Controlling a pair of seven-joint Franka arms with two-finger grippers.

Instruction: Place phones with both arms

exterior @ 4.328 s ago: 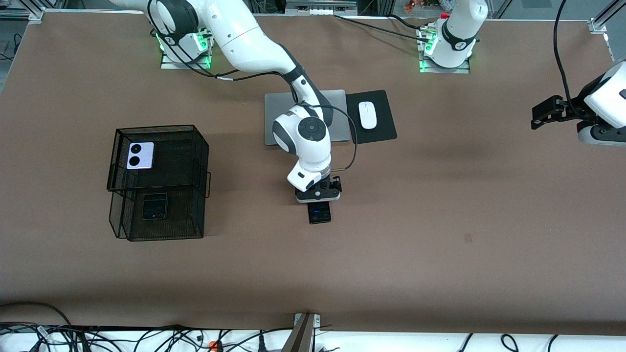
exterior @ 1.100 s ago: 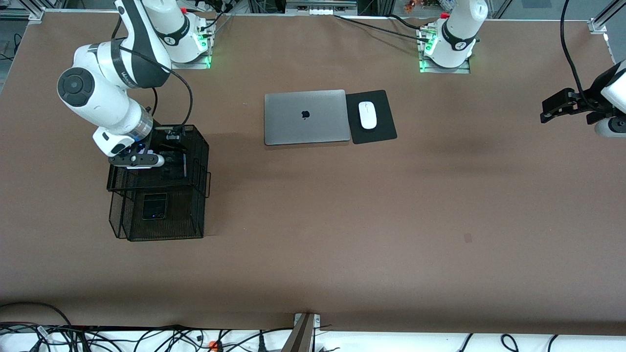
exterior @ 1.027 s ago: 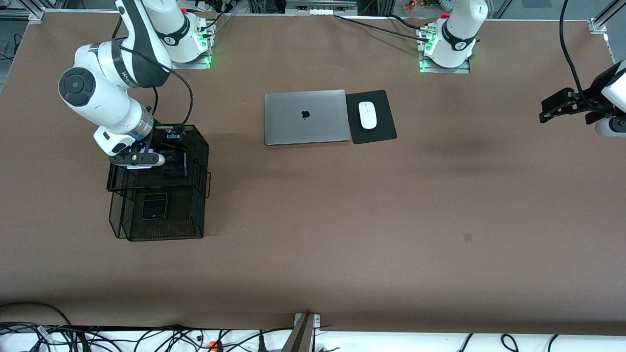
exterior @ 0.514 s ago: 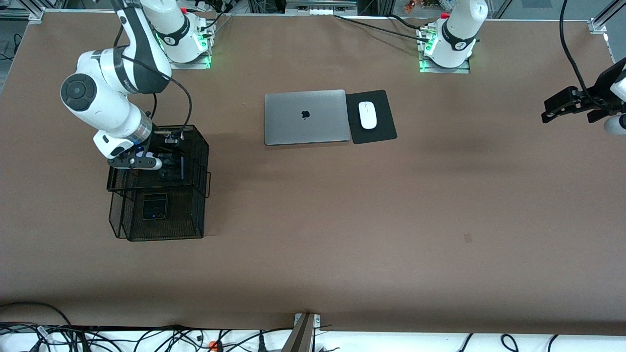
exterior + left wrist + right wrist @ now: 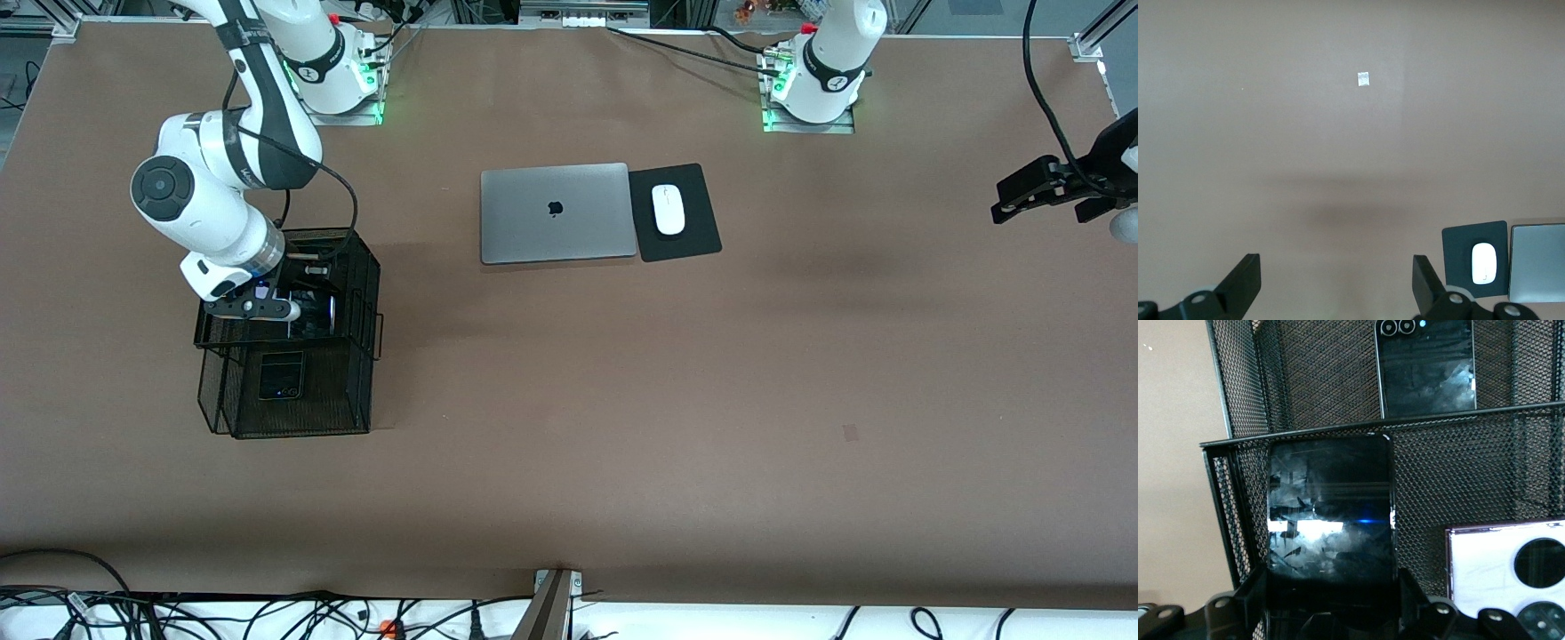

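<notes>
Nearest to the front camera, toward the right arm's end of the table, stands a black wire-mesh rack (image 5: 356,404) with two tiers. In its lower tier, the nearer one, the squarish black folded phone (image 5: 281,374) lies flat with its camera rings up.

The upper tier is just farther from the camera. The right gripper (image 5: 1331,585) is over this tier. Its fingers (image 5: 1255,590) are closed on the end of the long slim black phone (image 5: 1330,513), one finger at each long edge. This phone lies flat and level over the mesh of the upper tier. I cannot tell if it already rests on the mesh. Just beside it, in the same upper tier, lies the lilac-white folded phone (image 5: 1485,563) with its two black camera circles up. The two phones do not touch.

Farther from the camera, near the middle of the table, is a closed silver laptop (image 5: 557,212). Beside it, toward the left arm's end, a white mouse (image 5: 669,209) sits on a black mouse pad (image 5: 698,236).

The left arm waits at its own end of the table. The left gripper (image 5: 1336,287) hangs over the bare brown table (image 5: 711,427) with its fingers wide apart and nothing between them.
</notes>
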